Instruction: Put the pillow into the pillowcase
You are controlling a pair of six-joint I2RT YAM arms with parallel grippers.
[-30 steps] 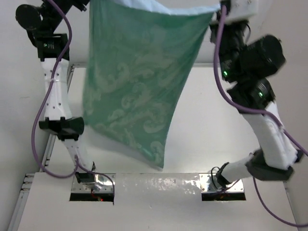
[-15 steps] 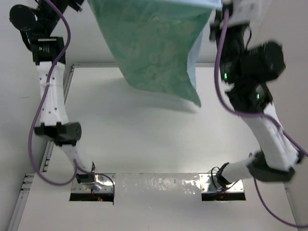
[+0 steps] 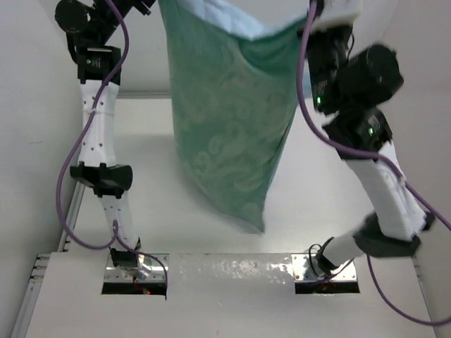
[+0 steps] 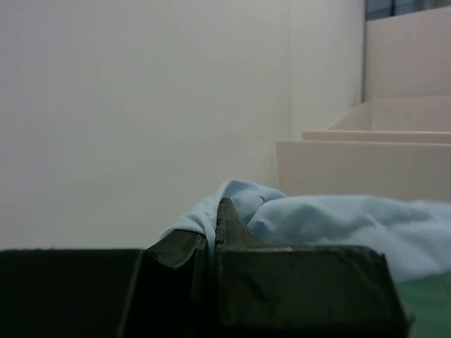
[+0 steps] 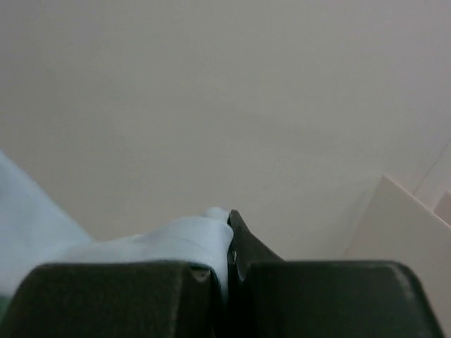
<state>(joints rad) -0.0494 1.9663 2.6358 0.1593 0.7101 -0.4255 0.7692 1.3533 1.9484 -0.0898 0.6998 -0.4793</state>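
Note:
The pillowcase (image 3: pixel 225 120) hangs high over the table, its shiny sea-green patterned face toward the camera and light blue fabric at its top edge. Its lowest corner dangles near the table's front. My left gripper (image 3: pixel 149 4) is shut on the top left corner, almost out of the top view. My right gripper (image 3: pixel 316 8) is shut on the top right corner. In the left wrist view, light blue cloth (image 4: pixel 338 225) is pinched in my left gripper (image 4: pixel 211 227). The right wrist view shows a fold of blue cloth (image 5: pixel 162 243) clamped in my right gripper (image 5: pixel 229 239). The pillow is hidden.
The white table (image 3: pixel 331 232) lies below the hanging cloth. A metal rail (image 3: pixel 68 211) runs along its left edge. Both arm bases (image 3: pixel 134 271) sit at the near edge. Purple cables (image 3: pixel 67 176) loop beside the arms. Pale walls stand behind.
The case swung up half a second ago and has dropped back, hanging long and narrower. The left arm moved right, bringing the two held corners closer together.

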